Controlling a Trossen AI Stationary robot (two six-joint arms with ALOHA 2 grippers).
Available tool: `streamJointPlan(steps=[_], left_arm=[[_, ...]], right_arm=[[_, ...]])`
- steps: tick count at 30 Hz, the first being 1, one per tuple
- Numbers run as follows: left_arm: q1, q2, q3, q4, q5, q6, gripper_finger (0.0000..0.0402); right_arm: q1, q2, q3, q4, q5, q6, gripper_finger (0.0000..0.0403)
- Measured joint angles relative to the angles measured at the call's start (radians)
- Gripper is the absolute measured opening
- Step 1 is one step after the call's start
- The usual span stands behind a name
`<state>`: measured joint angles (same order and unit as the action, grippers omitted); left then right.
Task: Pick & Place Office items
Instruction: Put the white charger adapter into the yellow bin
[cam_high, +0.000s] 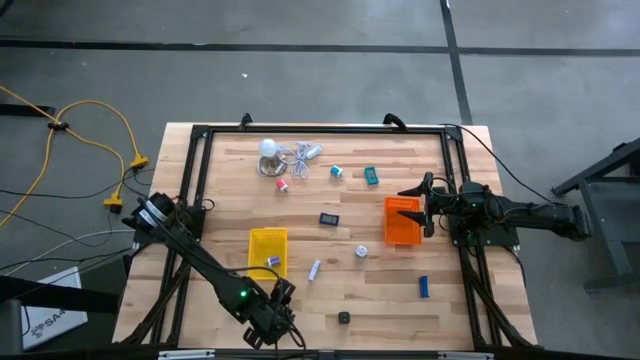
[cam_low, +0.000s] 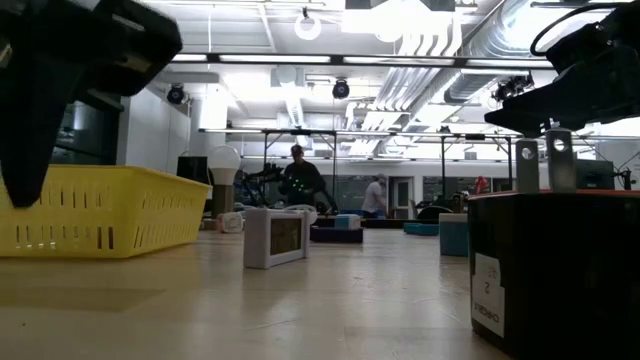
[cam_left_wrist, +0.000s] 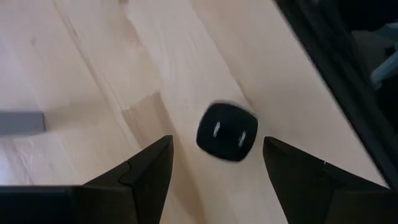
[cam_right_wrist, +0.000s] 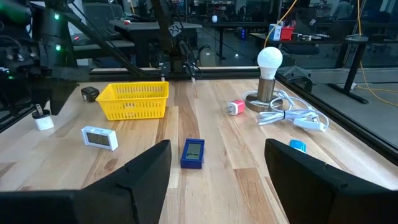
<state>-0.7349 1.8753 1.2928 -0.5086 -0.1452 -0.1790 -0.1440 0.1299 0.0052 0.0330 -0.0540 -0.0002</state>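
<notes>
Overhead, left gripper (cam_high: 283, 322) is hovering at the bench's (cam_high: 390, 300) near edge, just beside a small black block (cam_high: 344, 318); right gripper (cam_high: 420, 203) is waiting by the orange tray (cam_high: 402, 221). Other items are lying scattered between the trays. Left wrist view is showing open, empty jaws framing the block (cam_left_wrist: 227, 131), which is sitting on the bench slightly ahead. Judged step: approach for pickup. Next move calls for advancing, lowering, then closing. Right wrist view is showing wide, empty jaws facing the yellow tray (cam_right_wrist: 132, 99).
</notes>
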Motion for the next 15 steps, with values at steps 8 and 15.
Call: streamJointPlan(steps=[8,15], left_arm=[[0.000,0.035,0.000,0.044,0.012,0.000,0.0240],[0.000,0.039,0.001,0.080,0.014,0.000,0.0240]], right_arm=[[0.000,0.000,0.000,0.000,0.000,0.000,0.0248],[0.000,0.000,0.000,0.000,0.000,0.000,0.0248]])
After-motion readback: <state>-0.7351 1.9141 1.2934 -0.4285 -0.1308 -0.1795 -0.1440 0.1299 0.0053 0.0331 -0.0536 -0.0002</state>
